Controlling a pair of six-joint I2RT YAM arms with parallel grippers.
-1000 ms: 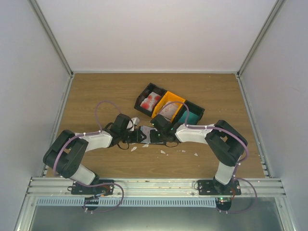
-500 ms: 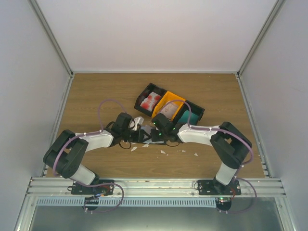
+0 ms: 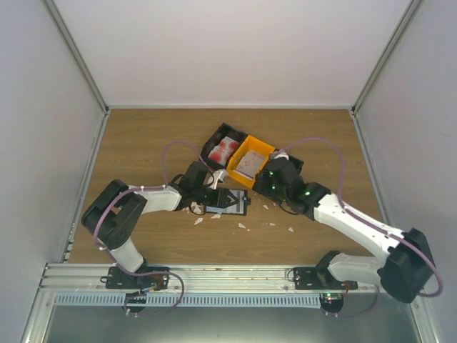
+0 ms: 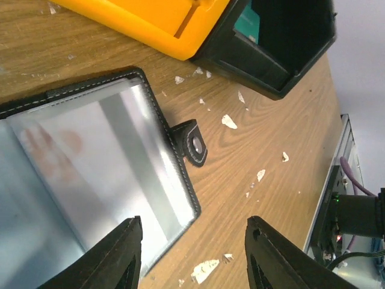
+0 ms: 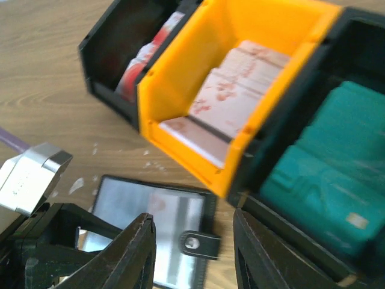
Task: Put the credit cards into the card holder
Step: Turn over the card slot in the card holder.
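Change noted: a second ago both my grippers were crowded together over the card holder (image 3: 230, 202) at mid-table. Now my right gripper (image 3: 270, 183) has let go and drawn back to the right and far side, over the row of bins. The right jaws are spread with nothing between them; the wrist view looks down past them onto the orange bin (image 5: 180, 78) with its pale cards (image 5: 234, 90). The teal cards (image 5: 325, 156) sit in the black bin to its right, and the red-and-white cards (image 5: 141, 57) in the black bin on its left. My left gripper (image 4: 192, 259) has also eased apart. Its jaws stand spread and empty just above the holder's near edge, gripping nothing. The card holder (image 4: 90, 174) lies unfolded flat on the table (image 3: 143, 143), just near of the bins, with the clear pocket facing up and the snap tab (image 4: 194, 143) sticking out to one side. A faint reddish pattern shows through the pocket; I cannot tell whether that is a card fully seated. White scraps (image 4: 228, 121) litter the wood around it. Judgement: one insertion looks finished or nearly so, the holder stays open without support, and my right arm is placed to fetch another card. Many cards remain in the bins, so the task is far from done.
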